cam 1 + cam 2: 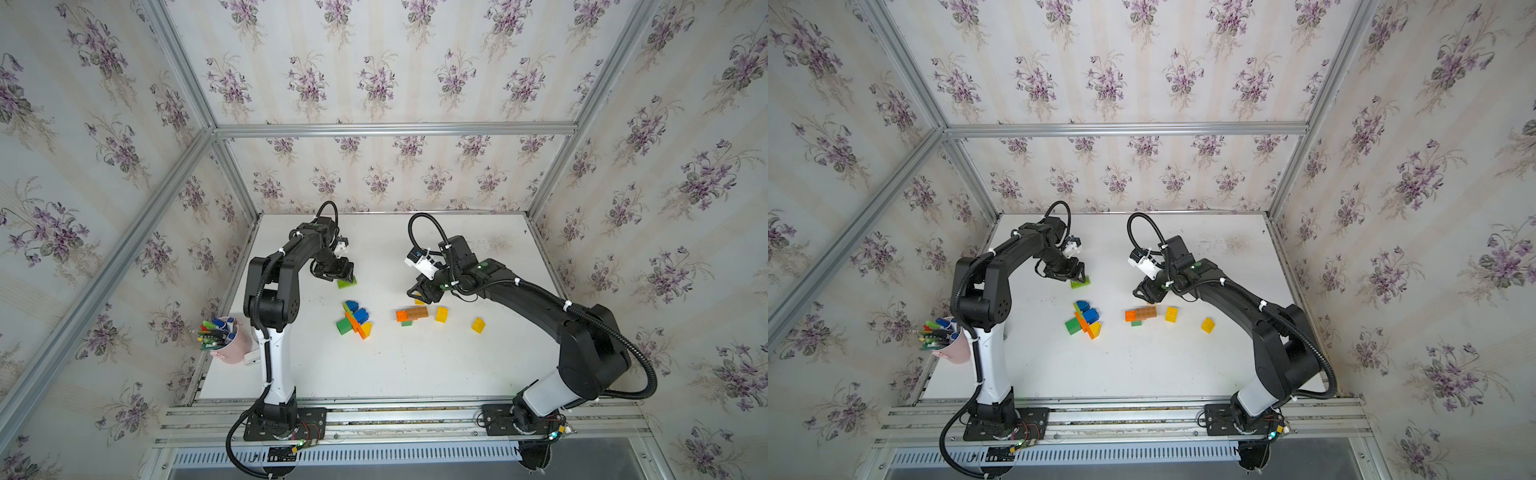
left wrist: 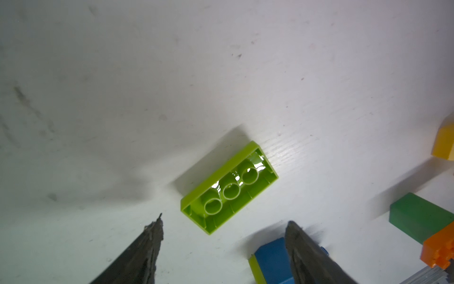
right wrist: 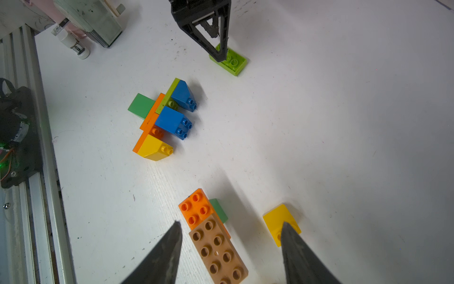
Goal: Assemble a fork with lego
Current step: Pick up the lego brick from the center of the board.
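Note:
A lime green lego brick (image 2: 229, 188) lies studs-down on the white table, hollow underside up. My left gripper (image 2: 226, 220) hovers open just over it (image 1: 347, 284), holding nothing. An assembled cluster (image 1: 355, 320) of blue, orange, green, lime and yellow lego lies mid-table, also seen in the right wrist view (image 3: 163, 118). A brown oblong brick (image 3: 217, 250) joined to an orange one (image 3: 195, 207) over a green one lies under my right gripper (image 3: 231, 222), which is open and empty. A small yellow brick (image 3: 277, 217) lies beside one fingertip.
Two more yellow bricks (image 1: 441, 314) (image 1: 478, 325) lie to the right of the brown stack. A pink cup of coloured pens (image 1: 226, 340) stands at the table's left edge by the left arm's base. Aluminium rails run along the front edge.

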